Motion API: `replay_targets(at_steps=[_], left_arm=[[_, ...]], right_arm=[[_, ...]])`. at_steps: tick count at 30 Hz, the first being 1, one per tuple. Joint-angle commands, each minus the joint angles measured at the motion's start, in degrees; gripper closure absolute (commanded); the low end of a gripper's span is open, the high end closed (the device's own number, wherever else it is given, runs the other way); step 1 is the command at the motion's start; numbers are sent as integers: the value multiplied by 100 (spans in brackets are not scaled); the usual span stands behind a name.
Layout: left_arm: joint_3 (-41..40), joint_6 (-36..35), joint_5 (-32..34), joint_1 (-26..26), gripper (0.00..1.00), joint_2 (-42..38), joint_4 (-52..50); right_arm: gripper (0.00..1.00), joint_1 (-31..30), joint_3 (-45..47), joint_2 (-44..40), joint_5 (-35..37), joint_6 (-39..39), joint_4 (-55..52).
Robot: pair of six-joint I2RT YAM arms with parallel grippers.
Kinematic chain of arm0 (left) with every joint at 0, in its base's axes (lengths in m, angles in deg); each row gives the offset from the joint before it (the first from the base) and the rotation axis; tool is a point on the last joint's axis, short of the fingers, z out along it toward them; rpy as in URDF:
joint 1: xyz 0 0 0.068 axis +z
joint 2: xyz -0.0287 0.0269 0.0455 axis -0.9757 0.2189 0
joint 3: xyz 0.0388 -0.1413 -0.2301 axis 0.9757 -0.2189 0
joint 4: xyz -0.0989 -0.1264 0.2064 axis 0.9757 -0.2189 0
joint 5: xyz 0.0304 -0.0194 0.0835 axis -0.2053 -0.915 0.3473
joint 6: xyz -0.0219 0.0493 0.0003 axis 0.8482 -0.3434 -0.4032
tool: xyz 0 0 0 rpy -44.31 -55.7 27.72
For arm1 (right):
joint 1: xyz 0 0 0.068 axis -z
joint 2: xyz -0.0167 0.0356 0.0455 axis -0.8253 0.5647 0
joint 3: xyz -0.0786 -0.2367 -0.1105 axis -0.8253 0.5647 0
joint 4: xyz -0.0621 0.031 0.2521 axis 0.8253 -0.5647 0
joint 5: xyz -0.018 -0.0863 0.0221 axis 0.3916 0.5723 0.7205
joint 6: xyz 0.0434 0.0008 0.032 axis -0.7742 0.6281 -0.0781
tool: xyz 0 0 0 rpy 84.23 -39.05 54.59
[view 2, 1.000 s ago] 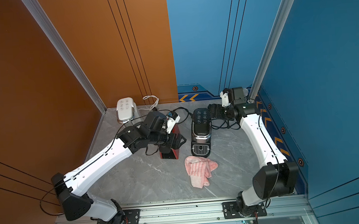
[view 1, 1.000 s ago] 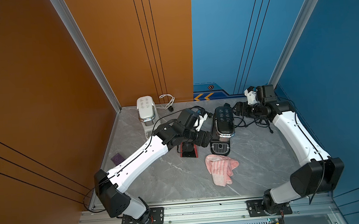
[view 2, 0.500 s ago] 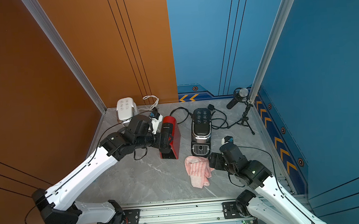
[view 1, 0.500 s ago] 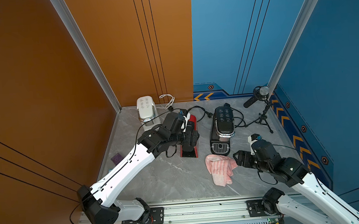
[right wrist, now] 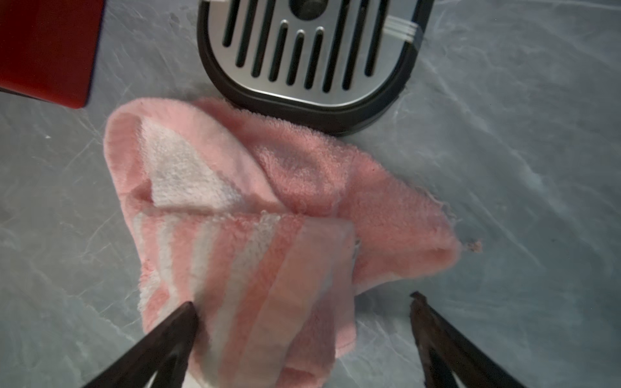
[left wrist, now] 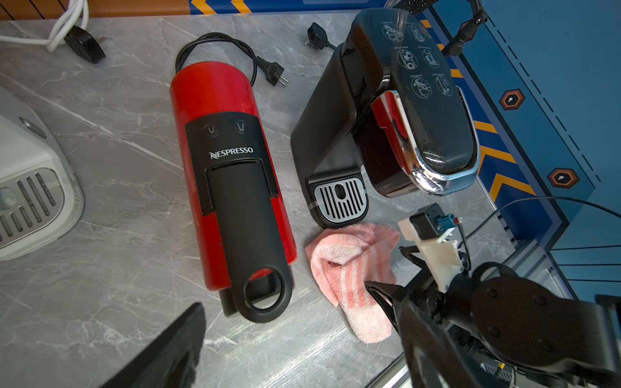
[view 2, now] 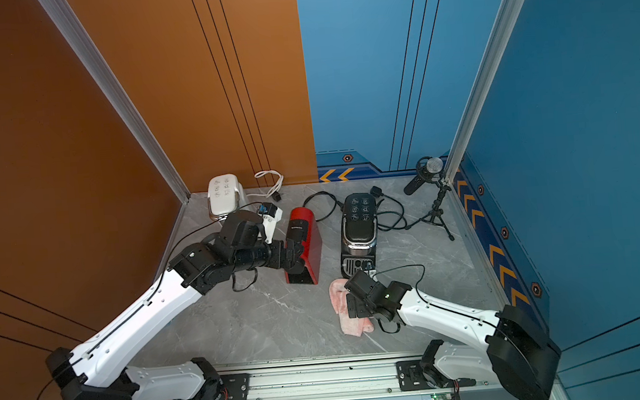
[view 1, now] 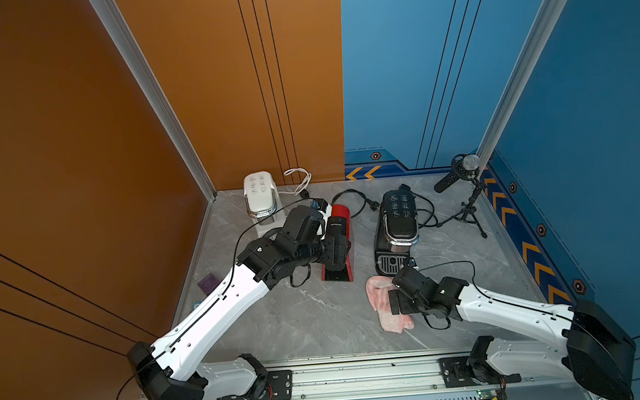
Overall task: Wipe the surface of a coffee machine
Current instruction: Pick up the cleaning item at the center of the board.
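The pink striped towel (right wrist: 235, 218) lies crumpled on the tabletop (view 1: 301, 327), touching the drip tray (right wrist: 309, 50) of the black coffee machine (view 1: 400, 218). The right claw (right wrist: 302, 300) hangs released above it. The left claw (view 1: 340, 252), also released, hovers by the red coffee machine (left wrist: 215, 100).

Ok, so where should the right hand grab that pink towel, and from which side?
Probably pinch the striped flap folded on top of the pink towel, coming straight down from above. The towel lies crumpled on the table, and that raised doubled layer gives the open right hand something to close on.
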Motion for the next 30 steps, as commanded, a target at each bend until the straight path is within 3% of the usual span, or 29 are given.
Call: replay_targets(at_steps=[1,6,9,11,17,23,30], left_arm=[[9,4,130,74,9,-57,-24],[54,-21,101,126,9,56,-28],[57,-21,95,142,9,124,-23],[45,-24,87,153,9,159,-24],[53,-4,43,157,9,219,-23],[112,12,3,144,10,177,-23],[388,-91,69,201,10,108,-24]], right_arm=[[0,-47,-225,445,285,495,412],[7,59,-161,985,146,514,706],[29,261,176,1094,-385,412,1100],[52,374,406,1068,-726,303,1304],[97,330,577,940,-1098,255,1214],[100,-473,-179,63,-322,252,-35],[100,-1096,-1814,-1085,627,286,-1622]])
